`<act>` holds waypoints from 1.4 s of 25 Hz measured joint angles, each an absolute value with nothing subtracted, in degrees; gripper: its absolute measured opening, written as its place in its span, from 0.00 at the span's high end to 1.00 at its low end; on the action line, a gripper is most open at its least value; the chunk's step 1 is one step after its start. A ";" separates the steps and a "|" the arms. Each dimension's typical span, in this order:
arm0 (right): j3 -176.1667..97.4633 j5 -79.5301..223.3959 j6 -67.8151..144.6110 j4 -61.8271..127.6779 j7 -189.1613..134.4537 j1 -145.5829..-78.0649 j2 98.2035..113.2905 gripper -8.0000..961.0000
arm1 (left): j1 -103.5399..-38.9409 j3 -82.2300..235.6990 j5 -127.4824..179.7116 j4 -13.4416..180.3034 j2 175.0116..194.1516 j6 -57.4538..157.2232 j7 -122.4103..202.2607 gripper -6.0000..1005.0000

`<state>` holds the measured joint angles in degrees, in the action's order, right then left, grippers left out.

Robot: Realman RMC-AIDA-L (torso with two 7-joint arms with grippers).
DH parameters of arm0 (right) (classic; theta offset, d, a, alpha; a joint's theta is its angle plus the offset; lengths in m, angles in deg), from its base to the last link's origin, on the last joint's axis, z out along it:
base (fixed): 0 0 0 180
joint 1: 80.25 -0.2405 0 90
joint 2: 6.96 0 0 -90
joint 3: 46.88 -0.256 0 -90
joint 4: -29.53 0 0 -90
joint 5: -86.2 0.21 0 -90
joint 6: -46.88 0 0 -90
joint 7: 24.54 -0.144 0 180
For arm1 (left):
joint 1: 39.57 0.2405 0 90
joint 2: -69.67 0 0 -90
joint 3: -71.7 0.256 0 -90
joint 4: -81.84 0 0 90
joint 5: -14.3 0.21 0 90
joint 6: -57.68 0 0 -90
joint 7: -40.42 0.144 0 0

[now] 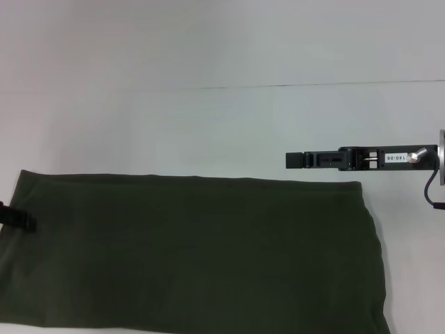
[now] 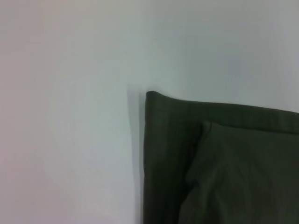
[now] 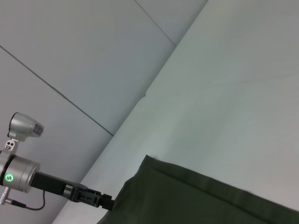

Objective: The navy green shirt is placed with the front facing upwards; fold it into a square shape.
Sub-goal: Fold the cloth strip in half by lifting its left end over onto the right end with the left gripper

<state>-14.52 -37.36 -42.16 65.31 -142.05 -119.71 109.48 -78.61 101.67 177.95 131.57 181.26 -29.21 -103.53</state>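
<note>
**Jaws of both grippers beside the folded shirt**

Jaws of the right gripper (image 1: pixel 295 160) are open, with a gap between the dark fingertips and nothing held. That arm reaches in level from the right edge of the head view, its slim black body horizontal and pointing toward the robot's left, a small white label near its wrist end. It hovers over the bare white table (image 1: pixel 208 125), just beyond the far edge of the navy green shirt (image 1: pixel 195 254) and near the shirt's far right corner, apart from the cloth.

Only a short black tip of the left gripper (image 1: pixel 19 219) shows in the head view, entering from the left edge and overlapping the shirt's left border. The right wrist view shows the same gripper (image 3: pixel 100 200) from afar, its arm stretched level and its tip meeting the edge of the fabric. Whether its jaws are closed on the cloth cannot be told.

The shirt lies flat as a broad dark olive band across the near half of the table, plain side up, its far edge straight and its right edge slightly curved. In the left wrist view, one corner of the shirt (image 2: pixel 224 168) shows a hemmed border with a second layer of fabric folded over it.
</note>
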 joint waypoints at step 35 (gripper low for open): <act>-14.27 -37.37 -42.69 65.21 -143.29 -120.29 109.57 0.14 | -76.86 101.94 178.04 130.79 181.69 -26.26 -102.69 0.11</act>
